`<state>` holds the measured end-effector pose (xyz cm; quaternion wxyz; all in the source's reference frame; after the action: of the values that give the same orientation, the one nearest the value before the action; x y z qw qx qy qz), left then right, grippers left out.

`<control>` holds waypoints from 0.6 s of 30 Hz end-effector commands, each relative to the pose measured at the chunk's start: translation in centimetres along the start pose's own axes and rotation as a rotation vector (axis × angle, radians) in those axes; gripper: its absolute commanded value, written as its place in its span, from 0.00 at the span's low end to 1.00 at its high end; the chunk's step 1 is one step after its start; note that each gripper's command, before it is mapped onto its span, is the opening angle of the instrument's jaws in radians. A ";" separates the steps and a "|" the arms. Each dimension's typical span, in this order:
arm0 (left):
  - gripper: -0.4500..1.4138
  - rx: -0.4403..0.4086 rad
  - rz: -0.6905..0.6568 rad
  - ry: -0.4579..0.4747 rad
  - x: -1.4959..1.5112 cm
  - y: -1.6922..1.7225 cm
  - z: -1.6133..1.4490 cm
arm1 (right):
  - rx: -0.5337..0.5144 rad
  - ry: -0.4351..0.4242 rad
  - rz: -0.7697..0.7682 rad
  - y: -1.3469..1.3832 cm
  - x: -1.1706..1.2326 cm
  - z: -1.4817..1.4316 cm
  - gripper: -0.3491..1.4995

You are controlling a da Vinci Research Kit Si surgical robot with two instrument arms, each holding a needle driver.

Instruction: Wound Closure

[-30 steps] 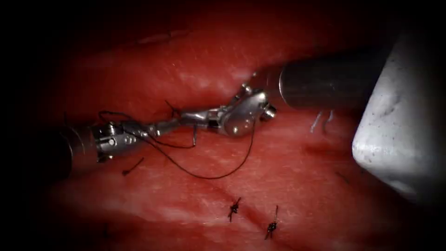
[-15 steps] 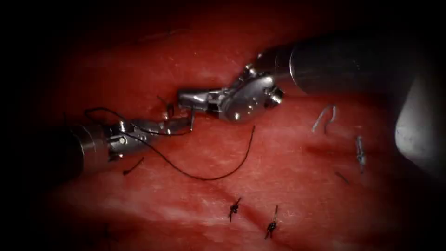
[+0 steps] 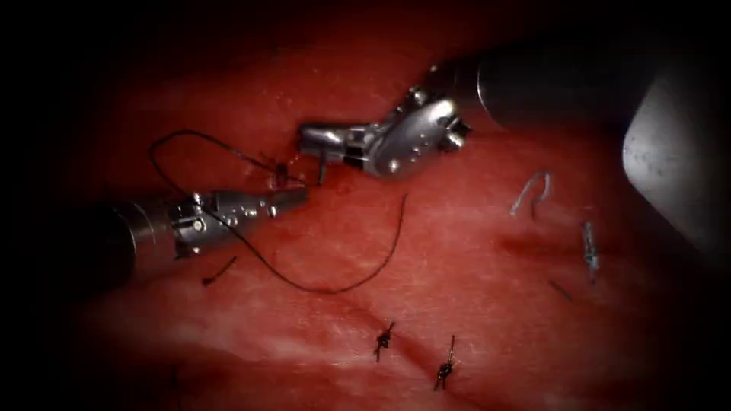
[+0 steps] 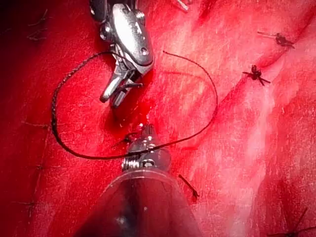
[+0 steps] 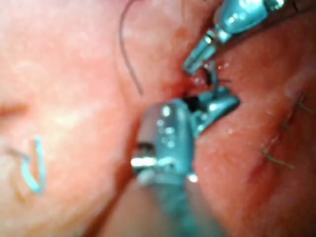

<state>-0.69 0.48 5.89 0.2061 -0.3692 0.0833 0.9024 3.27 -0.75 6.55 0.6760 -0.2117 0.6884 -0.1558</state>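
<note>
My right tool [image 3: 308, 138] comes in from the upper right, its jaws shut on the short dark needle [image 3: 323, 171], which hangs below them clear of the tissue [image 3: 472, 289]; the needle [image 4: 129, 86] sticks out beside the jaws. The left tool [image 3: 297, 198] lies low on the left with jaws shut, its tip beside a small tangle of thread [image 3: 278, 175] at the cut's upper end; I cannot make out anything gripped. Black thread [image 3: 320, 289] loops over the left tool's wrist and ends free near the right tool. The same loop of thread [image 4: 215, 98] crosses the left tool [image 4: 144, 132].
Two knotted stitches [image 3: 383, 341] [image 3: 445, 371] close the lower cut. A pale blue scrap of thread [image 3: 533, 190] and a small grey fragment [image 3: 590, 247] lie right of the cut. A short cut end [image 3: 217, 272] lies below the left tool.
The tools have parted: the right tool rose up and away with the needle, the left stayed roughly where it was. The thread loop on the left widened.
</note>
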 end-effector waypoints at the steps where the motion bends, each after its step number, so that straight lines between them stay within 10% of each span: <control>1: 0.08 0.000 0.000 0.001 -0.01 0.03 0.08 | 0.001 -0.005 0.015 -0.06 -0.06 0.06 0.00; 18: 0.08 0.024 -0.012 0.020 0.00 -0.11 0.12 | -0.007 -0.012 0.043 0.08 0.05 0.13 0.00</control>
<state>-0.66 0.62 5.92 0.2161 -0.3757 0.0950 0.8962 3.31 -0.64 6.41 0.6833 -0.2019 0.6880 -0.1381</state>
